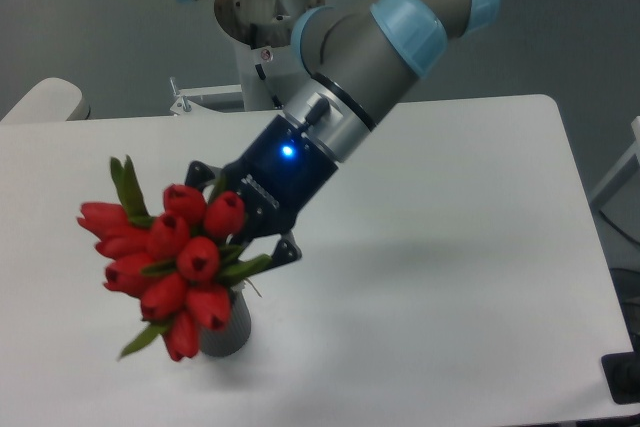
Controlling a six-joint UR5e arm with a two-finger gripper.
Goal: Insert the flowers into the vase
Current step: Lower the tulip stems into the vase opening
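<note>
Your end effector (pixel 232 237) is clamped on the stems of the red tulip bunch (pixel 165 262), left of frame centre. The buds lean out lower left, covering the top of the dark ribbed vase (pixel 228 327) on the white surface (pixel 450 247).

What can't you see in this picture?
- Vase: its top hole, covered by the flowers.
- Flower stems: hidden behind the buds, so whether they are inside the vase is unclear.
- Gripper fingertips: hidden by the flowers.
- Arm's middle: cut off at the top edge.
</note>
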